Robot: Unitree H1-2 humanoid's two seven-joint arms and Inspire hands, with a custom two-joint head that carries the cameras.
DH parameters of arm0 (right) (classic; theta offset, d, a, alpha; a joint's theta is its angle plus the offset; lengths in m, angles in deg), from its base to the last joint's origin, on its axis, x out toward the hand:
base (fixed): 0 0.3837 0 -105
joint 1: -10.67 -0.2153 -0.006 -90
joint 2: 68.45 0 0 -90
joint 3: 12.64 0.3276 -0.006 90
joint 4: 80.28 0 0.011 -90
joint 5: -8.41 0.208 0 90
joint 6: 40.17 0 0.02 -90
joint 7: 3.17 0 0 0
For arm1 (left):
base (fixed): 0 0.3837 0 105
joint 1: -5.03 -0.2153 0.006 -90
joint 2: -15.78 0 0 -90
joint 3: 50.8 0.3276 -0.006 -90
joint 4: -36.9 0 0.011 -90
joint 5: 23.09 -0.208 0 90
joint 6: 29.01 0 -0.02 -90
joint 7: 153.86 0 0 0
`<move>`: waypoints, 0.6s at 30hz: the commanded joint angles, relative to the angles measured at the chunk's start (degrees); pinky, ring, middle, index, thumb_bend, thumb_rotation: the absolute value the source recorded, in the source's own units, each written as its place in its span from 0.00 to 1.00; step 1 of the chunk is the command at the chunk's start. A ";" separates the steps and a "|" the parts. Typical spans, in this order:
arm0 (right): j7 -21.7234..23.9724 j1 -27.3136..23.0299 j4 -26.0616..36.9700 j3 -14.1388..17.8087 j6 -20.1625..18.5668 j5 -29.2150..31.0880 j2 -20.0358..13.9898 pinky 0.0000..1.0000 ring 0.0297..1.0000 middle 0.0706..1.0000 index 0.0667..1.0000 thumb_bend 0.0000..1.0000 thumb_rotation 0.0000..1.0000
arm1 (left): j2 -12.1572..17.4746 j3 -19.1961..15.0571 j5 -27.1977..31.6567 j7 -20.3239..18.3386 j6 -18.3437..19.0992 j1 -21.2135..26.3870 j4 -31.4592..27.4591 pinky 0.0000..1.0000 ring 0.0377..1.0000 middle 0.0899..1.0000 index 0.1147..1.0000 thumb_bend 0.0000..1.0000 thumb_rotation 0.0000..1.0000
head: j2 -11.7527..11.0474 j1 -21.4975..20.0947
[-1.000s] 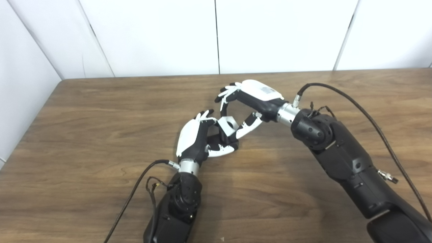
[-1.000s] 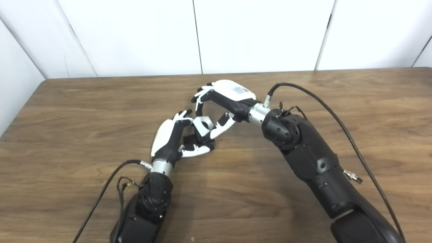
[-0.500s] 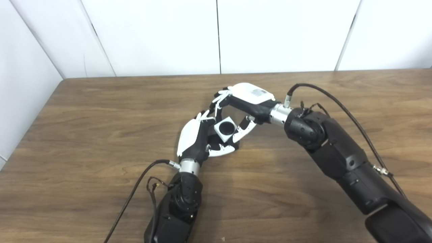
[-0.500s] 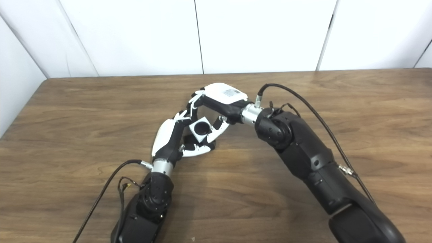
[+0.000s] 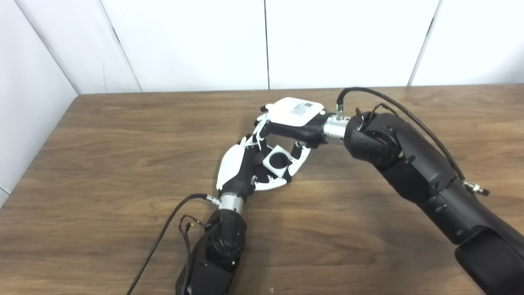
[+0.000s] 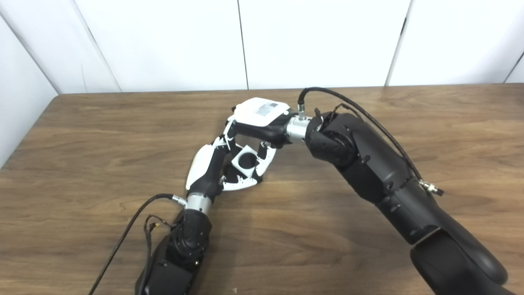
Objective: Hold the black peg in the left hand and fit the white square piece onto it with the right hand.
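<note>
Right robot hand (image 5: 288, 123) has lowered the white square piece (image 5: 277, 161) into the left robot hand (image 5: 241, 168)

White square piece (image 5: 277, 162), wood-grain brown table (image 5: 123, 135)

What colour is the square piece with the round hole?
White square piece, with a dark hole; clearest in the left eye view.
</note>
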 commanded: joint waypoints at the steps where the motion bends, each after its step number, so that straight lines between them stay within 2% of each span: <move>1: 3.52 -0.86 1.16 -0.11 -3.17 -0.22 -0.30 0.97 0.87 0.79 0.56 0.63 0.29 | 0.30 0.08 0.08 -0.54 0.27 0.99 0.87 1.00 1.00 0.95 0.42 0.52 0.09 | 0.00 0.04; 2: 4.81 -0.79 1.33 -0.36 -4.62 -0.52 -0.56 0.96 0.88 0.80 0.65 0.73 0.40 | 0.36 0.06 0.13 -0.55 0.14 0.97 0.88 1.00 1.00 0.95 0.42 0.52 0.09 | 0.00 0.04; 4: 8.76 -0.15 1.65 -0.73 -10.01 -1.54 -1.33 0.93 0.91 0.87 0.86 0.91 0.55 | 0.37 -0.12 0.34 -0.53 0.11 0.82 0.76 1.00 1.00 0.95 0.42 0.52 0.09 | 0.05 0.06; 5: 9.96 0.06 1.76 -0.85 -11.75 -1.91 -1.53 0.91 0.92 0.90 0.94 0.96 0.60 | 0.38 -0.18 0.34 -0.59 0.22 0.78 0.68 1.00 1.00 0.95 0.42 0.52 0.09 | 0.06 0.02; 6: 10.84 0.45 1.72 -0.88 -13.42 -2.31 -1.80 0.91 0.92 0.91 0.97 0.98 0.61 | 0.37 -0.19 0.14 -0.74 0.71 0.77 0.43 1.00 1.00 0.95 0.42 0.52 0.09 | 0.05 -0.01; 10: 9.11 2.99 -0.27 0.21 -15.77 -2.45 -3.34 0.90 0.94 0.95 1.00 1.00 0.58 | 0.41 -0.26 -0.15 -1.12 1.62 0.79 -0.26 1.00 1.00 0.95 0.42 0.52 0.09 | 0.12 -0.31; 18: 4.17 6.03 -1.81 3.09 -14.40 -0.09 -6.03 0.95 0.96 0.96 1.00 1.00 0.54 | 0.41 -0.57 0.26 -1.33 0.97 1.13 0.30 1.00 1.00 0.95 0.42 0.52 0.09 | 0.24 -0.60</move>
